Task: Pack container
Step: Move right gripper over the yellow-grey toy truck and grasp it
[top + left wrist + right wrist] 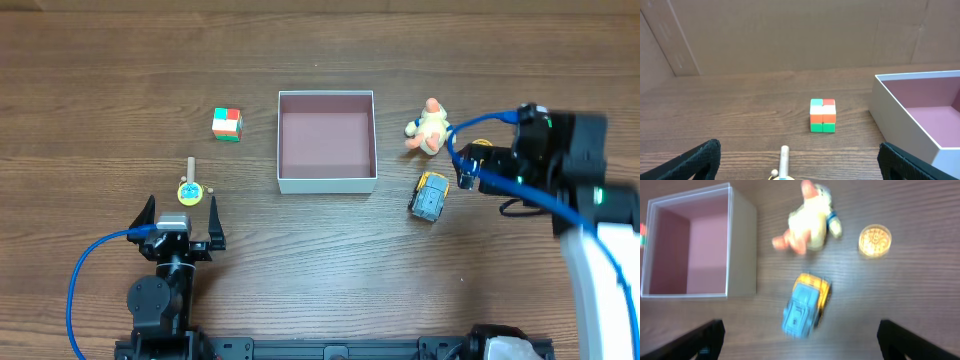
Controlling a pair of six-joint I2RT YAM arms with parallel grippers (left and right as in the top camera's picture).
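Empty container (327, 184) sits mid-table. Right of it, the right gripper (799, 342) hovers above a truck (431, 196), fingers wide apart, likely lining up a grab. Left of it, the left gripper (180, 213) rests, fingers spread and holding nothing.

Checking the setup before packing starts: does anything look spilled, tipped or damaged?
Nothing looks spilled or broken. The container sits upright and empty. The duck toy seems to lie on its side, and the toy car sits askew to the container's walls.
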